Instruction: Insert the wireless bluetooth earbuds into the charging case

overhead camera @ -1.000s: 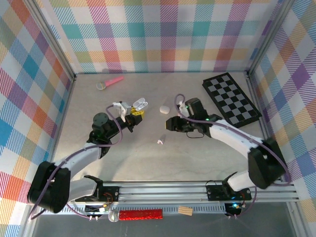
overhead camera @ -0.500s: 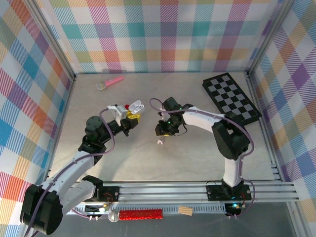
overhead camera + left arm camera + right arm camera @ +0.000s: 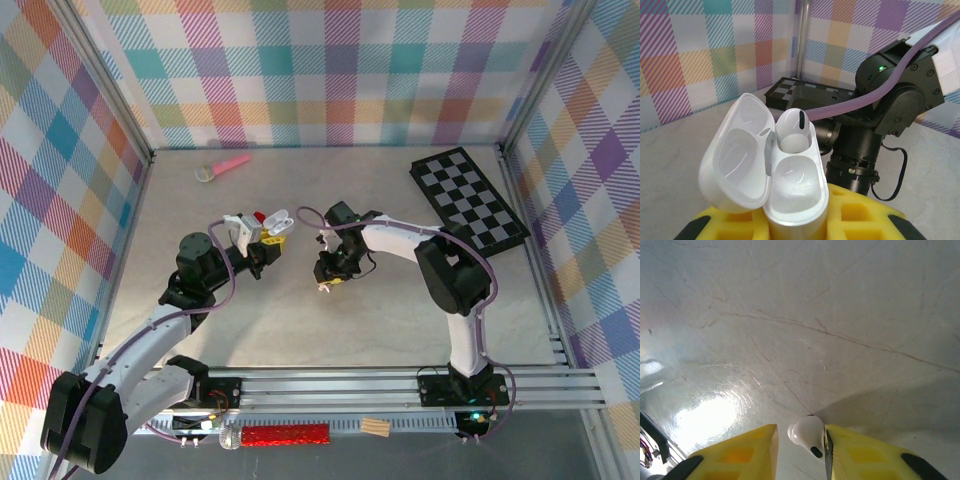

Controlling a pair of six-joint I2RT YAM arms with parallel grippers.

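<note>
Risk of flicking earbud [image 3: 806, 431] across table [image 3: 790, 315] while pinching: right pincer [image 3: 799, 440] part-open, touching it off-centre, gripping nothing; left pincer [image 3: 797, 222] clamping case [image 3: 792, 195].

Earbud [image 3: 790, 132] in case [image 3: 796, 202] (far socket), second earbud [image 3: 807, 433] between right fingers [image 3: 860, 456]

High above the near edge, the top camera overlooks the whole worktop [image 3: 380, 320]. The left wrist's looks low across at the right arm [image 3: 900, 100] and checkerboard [image 3: 790, 89], both seen from above too. The right wrist's stares closely down at worktop.
</note>
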